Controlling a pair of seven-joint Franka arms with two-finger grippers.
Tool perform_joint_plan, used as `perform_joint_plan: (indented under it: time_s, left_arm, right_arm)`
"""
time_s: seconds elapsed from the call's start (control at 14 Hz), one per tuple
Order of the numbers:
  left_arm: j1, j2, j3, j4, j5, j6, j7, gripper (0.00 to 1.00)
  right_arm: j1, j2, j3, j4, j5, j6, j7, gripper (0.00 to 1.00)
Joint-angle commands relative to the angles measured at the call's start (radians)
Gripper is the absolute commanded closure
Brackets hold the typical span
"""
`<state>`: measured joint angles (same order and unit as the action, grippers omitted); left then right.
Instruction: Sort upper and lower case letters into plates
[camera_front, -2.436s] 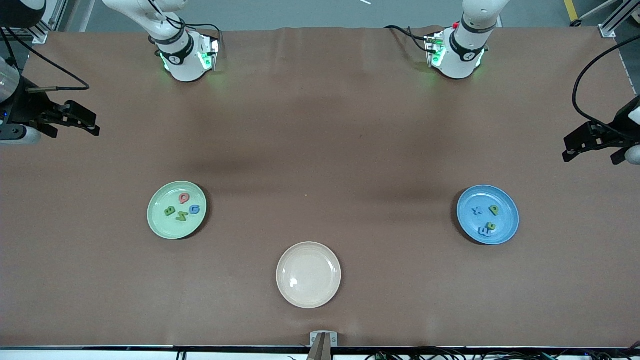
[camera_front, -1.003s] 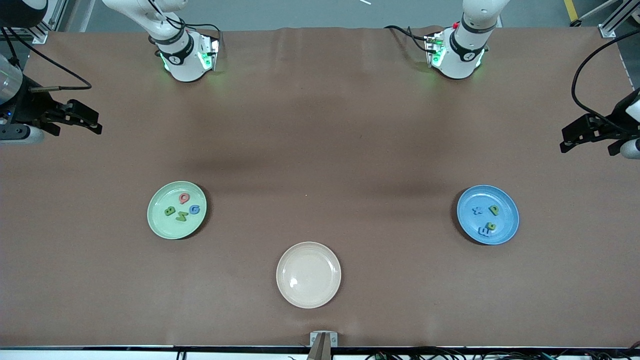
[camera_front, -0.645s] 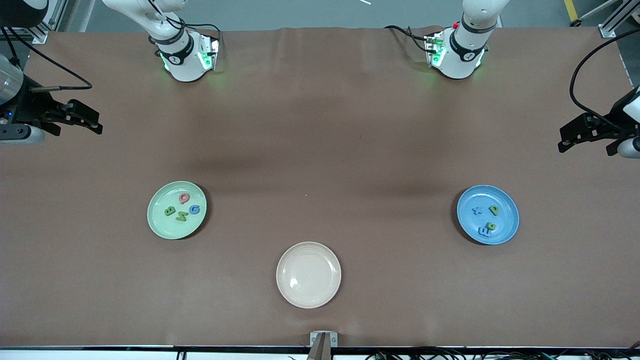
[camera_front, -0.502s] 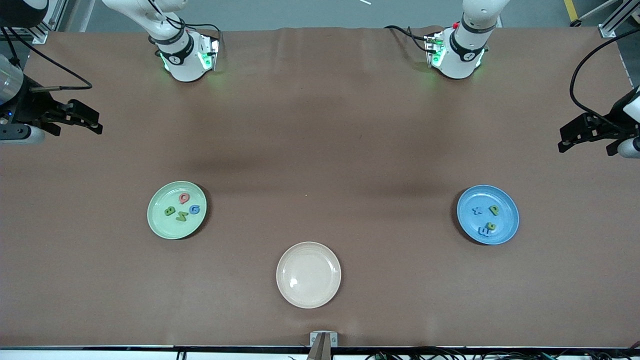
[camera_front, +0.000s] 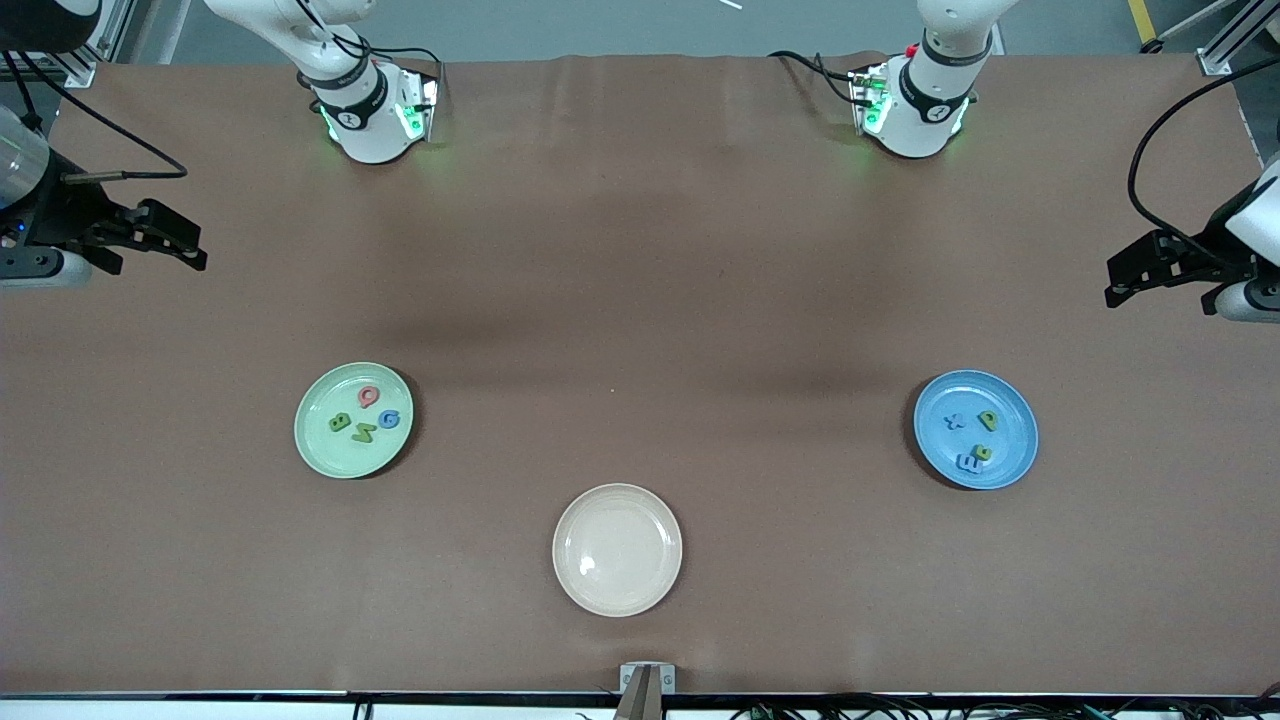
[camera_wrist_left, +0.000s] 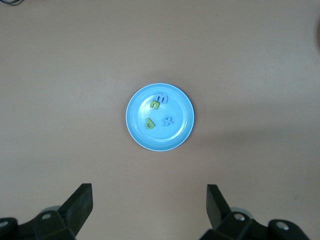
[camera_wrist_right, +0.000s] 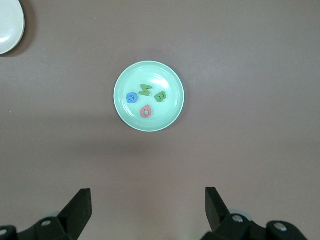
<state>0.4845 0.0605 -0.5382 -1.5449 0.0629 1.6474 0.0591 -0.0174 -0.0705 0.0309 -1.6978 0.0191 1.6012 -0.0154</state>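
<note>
The pale green plate (camera_front: 325, 450) (camera_wrist_right: 127, 115) holds a red Q (camera_front: 369, 397), a blue G (camera_front: 389, 419), a green B (camera_front: 340, 423) and a green Z (camera_front: 364, 432). In the blue plate (camera_front: 1010, 455) (camera_wrist_left: 137, 131) lie a blue x (camera_front: 955, 421), a green p (camera_front: 988, 420) and two small letters (camera_front: 972, 460) touching each other. My right gripper (camera_front: 192, 252) (camera_wrist_right: 148, 202) hangs open and empty high over its end of the table. My left gripper (camera_front: 1112, 285) (camera_wrist_left: 149, 200) hangs open and empty over the other end. Each wrist view looks down on its own plate.
A cream-beige plate (camera_front: 617, 550) (camera_wrist_right: 7, 30) with nothing in it sits nearest the front camera, midway between the two coloured plates. The brown table cover (camera_front: 640, 280) is bare between the plates and the arm bases (camera_front: 370, 110).
My left gripper has drifted a little inward from the table's end. The right gripper has barely shifted. Plates and letters lie as before.
</note>
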Motion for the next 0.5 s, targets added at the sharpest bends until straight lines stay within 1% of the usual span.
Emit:
perform_joint_plan:
  time_s: [0.0, 0.14, 0.21, 0.29, 0.43]
  left_arm:
    - [-0.24, -0.014, 0.24, 0.014, -0.012, -0.031, 0.024, 0.0]
    - [-0.366, -0.016, 0.364, 0.014, -0.012, -0.032, 0.024, 0.0]
    - [-0.407, -0.017, 0.401, 0.014, -0.012, -0.035, 0.024, 0.0]
    - [-0.44, -0.016, 0.435, 0.016, -0.012, -0.043, 0.024, 0.0]
    - [-0.451, -0.016, 0.445, 0.016, -0.012, -0.044, 0.024, 0.0]
  right_arm:
    - [-0.001, -0.022, 0.003, -0.013, -0.005, 0.011, 0.009, 0.0]
    - [-0.001, -0.022, 0.003, -0.013, -0.005, 0.016, 0.009, 0.0]
    - [-0.001, -0.022, 0.003, -0.013, -0.005, 0.014, 0.009, 0.0]
    - [-0.001, -0.022, 0.003, -0.013, -0.005, 0.014, 0.009, 0.0]
    - [-0.001, -0.022, 0.003, -0.013, -0.004, 0.011, 0.009, 0.0]
